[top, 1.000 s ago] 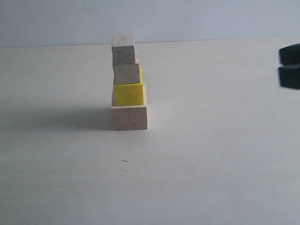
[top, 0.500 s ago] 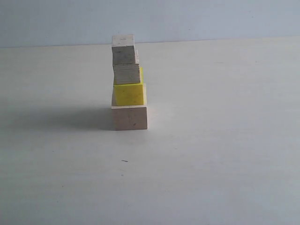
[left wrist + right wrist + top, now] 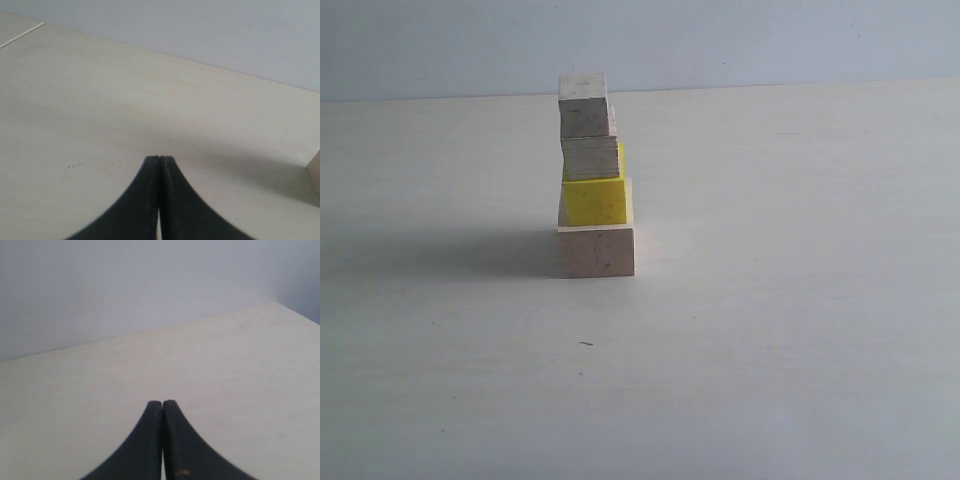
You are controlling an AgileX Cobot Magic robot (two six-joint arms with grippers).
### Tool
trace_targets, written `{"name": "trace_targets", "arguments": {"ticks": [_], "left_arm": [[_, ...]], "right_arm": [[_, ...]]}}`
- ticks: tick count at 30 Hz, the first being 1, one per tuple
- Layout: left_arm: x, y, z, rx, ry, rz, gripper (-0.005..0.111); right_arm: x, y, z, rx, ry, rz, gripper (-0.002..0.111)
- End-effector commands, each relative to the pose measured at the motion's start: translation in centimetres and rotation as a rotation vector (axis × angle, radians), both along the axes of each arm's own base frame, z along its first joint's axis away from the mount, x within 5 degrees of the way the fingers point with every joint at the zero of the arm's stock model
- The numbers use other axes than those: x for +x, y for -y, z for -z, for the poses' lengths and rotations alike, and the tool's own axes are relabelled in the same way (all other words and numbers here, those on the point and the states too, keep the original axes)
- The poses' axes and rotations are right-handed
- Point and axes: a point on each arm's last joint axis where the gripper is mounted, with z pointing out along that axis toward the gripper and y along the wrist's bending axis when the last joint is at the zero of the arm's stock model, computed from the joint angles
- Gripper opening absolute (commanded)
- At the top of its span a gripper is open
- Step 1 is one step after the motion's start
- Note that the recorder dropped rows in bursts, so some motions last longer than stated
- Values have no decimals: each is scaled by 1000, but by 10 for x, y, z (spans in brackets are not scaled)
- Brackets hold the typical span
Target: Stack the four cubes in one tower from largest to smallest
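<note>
- Left gripper (image 3: 159, 161) has its fingers pressed together on nothing; right gripper (image 3: 162, 404) the same.
- The tower (image 3: 592, 190) stands well apart from both finger pairs, untouched: large pale wooden cube (image 3: 597, 251), yellow cube (image 3: 594, 201), two small wooden cubes (image 3: 590, 158) slightly offset.
- Likely light, rigid, easily toppled; grip any cube by opposite flat sides.

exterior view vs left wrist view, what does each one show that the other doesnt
Only the exterior view shows the whole tower: large pale cube, yellow cube, lower small cube, top small cube. Only the left wrist view shows the left gripper, jaws shut and empty. Both show the pale table and the plain wall.
</note>
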Motion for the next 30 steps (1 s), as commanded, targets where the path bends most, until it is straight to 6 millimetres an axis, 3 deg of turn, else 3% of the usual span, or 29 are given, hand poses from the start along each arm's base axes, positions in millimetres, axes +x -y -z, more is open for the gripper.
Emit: {"name": "trace_targets", "arguments": {"ticks": [1, 6, 10, 15, 30], "left_arm": [[0, 0, 1, -1, 4, 5, 0], [0, 0, 1, -1, 4, 5, 0], [0, 0, 1, -1, 4, 5, 0], [0, 0, 1, -1, 4, 5, 0], [0, 0, 1, -1, 4, 5, 0]], "right_arm": [[2, -2, 22, 42, -37, -8, 0], [1, -3, 23, 76, -42, -10, 0], [1, -3, 22, -97, -36, -59, 0], [0, -9, 22, -142, -31, -127, 0], [-3, -9, 25, -29, -53, -109, 0]]}}
